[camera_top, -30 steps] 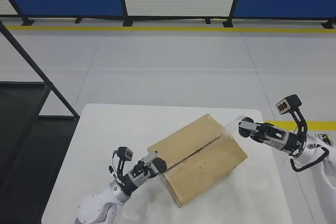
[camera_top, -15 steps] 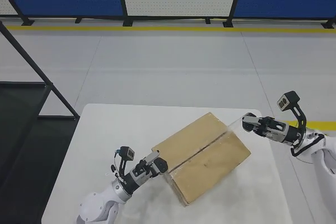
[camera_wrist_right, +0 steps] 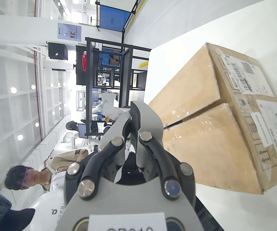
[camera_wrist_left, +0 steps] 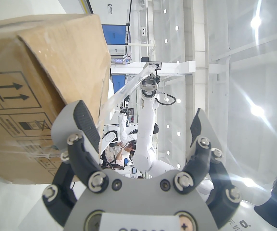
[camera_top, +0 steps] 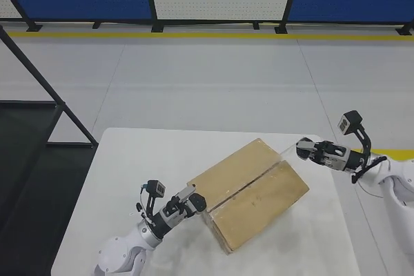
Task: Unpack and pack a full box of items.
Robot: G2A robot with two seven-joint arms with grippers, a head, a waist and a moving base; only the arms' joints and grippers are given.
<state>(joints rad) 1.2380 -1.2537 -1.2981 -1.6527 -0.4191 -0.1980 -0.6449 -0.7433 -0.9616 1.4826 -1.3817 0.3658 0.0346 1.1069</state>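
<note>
White tabletop, factory hall behind. Cardboard box lies mid-tabletop, flaps shut. Right end effector is clamped on a clear tape strip stretched off the seam. Left end effector is spread open at the opposite corner. Judgement: pull low along the seam and brace the box against sliding.

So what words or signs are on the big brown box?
Nothing here is clear enough to quote.
Box end: a sign of two arrows in a frame, no words.
Framed prints below the arrows: too blurred to read.
White labels: barcodes and tiny print, too small to read.
Clear tape in the right claw: no words.
</note>
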